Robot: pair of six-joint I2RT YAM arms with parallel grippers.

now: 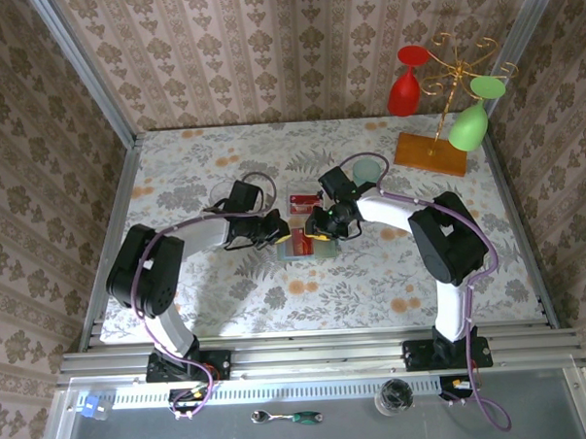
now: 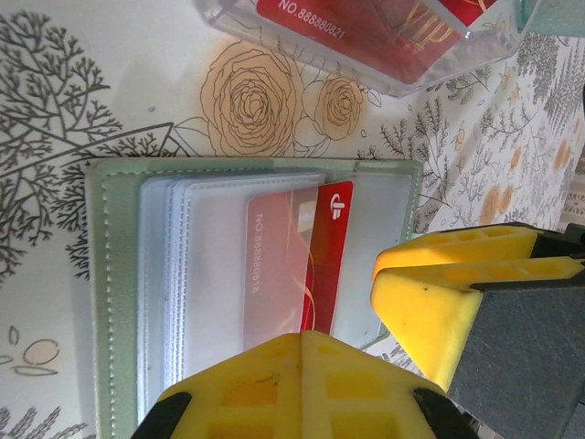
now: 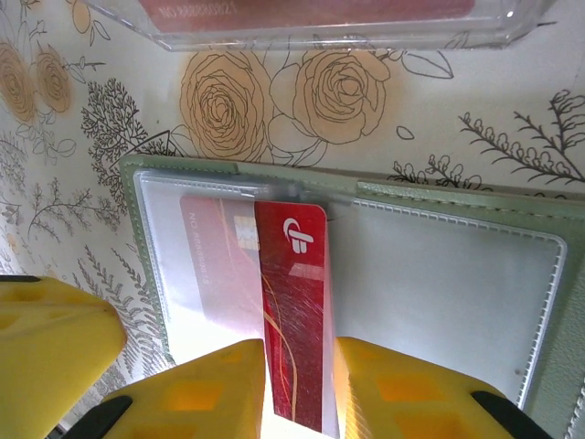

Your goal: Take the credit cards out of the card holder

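1. Yellow fingers of the right gripper are part open over a red card.
2. One side of that card is bright and bare. The other side looks pale under a clear pocket of the wallet.
3. Just beside it, the left gripper is pressed together, and its tip is over the wallet's left part.
4. Open and flat, the wallet lies on the flowery table, in the middle, where the two grippers meet.
5. Past the wallet, close by, lies a clear box with a second red card inside.
6. Farther back is a pale cup. A rack with a red glass and a green glass is in the far right corner.
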